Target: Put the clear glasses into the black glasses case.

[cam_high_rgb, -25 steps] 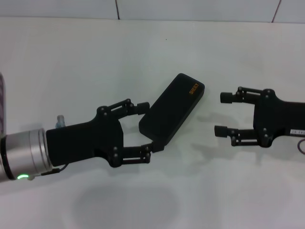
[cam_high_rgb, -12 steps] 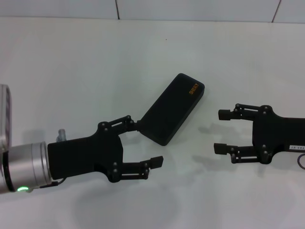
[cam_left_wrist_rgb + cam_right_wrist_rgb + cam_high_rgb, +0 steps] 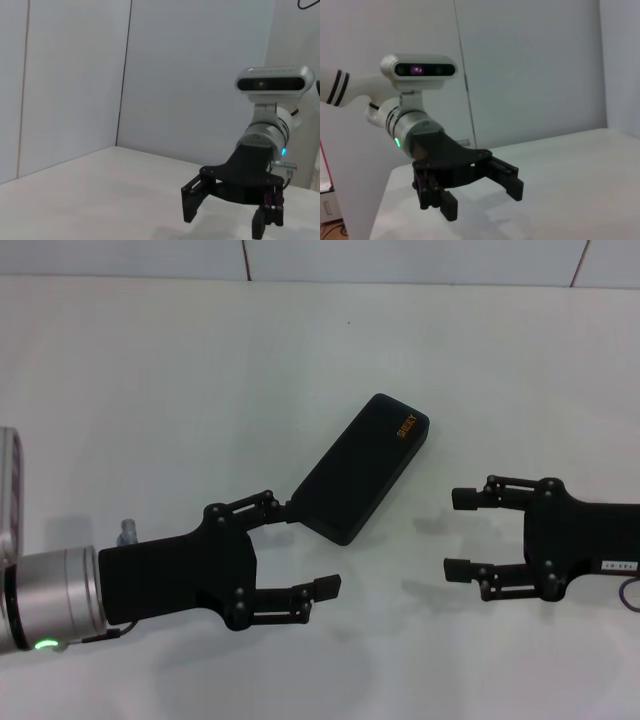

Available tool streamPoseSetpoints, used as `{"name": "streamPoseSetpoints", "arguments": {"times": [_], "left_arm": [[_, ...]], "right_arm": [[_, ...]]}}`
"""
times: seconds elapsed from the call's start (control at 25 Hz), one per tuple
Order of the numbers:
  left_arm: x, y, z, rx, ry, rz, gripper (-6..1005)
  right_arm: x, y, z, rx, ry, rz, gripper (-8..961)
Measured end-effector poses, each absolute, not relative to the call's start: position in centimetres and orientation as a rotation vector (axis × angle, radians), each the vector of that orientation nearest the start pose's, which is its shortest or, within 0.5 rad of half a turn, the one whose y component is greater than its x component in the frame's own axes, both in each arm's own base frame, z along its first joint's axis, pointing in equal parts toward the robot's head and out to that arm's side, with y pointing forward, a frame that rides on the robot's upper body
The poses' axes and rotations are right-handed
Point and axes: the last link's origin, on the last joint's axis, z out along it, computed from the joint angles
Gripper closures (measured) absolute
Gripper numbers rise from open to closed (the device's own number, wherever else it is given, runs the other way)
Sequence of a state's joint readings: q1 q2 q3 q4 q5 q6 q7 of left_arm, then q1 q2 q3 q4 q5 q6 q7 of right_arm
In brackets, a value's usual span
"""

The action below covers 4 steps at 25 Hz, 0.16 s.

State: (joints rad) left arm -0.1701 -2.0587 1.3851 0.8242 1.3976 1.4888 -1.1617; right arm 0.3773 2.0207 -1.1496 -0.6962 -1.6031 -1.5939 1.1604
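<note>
Case lies shut between left gripper and right gripper, both fingers spread.

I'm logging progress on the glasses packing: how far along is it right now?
The black rectangular hard-shell glasses case lies shut on the white table, and no clear glasses show anywhere, so they may be inside it, though that cannot be seen. Nothing is in hand: the left claw is open beside the case's near end, and the right claw is open, off to its other side. Possibly nothing is left.

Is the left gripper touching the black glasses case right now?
Cannot tell. In the head view the left gripper is open, its upper fingertip overlapping the black glasses case edge.
</note>
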Motion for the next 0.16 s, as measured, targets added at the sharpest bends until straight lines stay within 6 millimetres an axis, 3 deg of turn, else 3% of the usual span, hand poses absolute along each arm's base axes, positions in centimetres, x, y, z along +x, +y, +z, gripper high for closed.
{"name": "streamPoseSetpoints", "arguments": {"times": [0.16], "left_arm": [[-25.42, 24.84, -3.51, -2.776, -0.357, -0.916, 103]], "right_arm": [[25.23, 28.9, -1.35, -2.864, 0.251, 0.819, 158]]}}
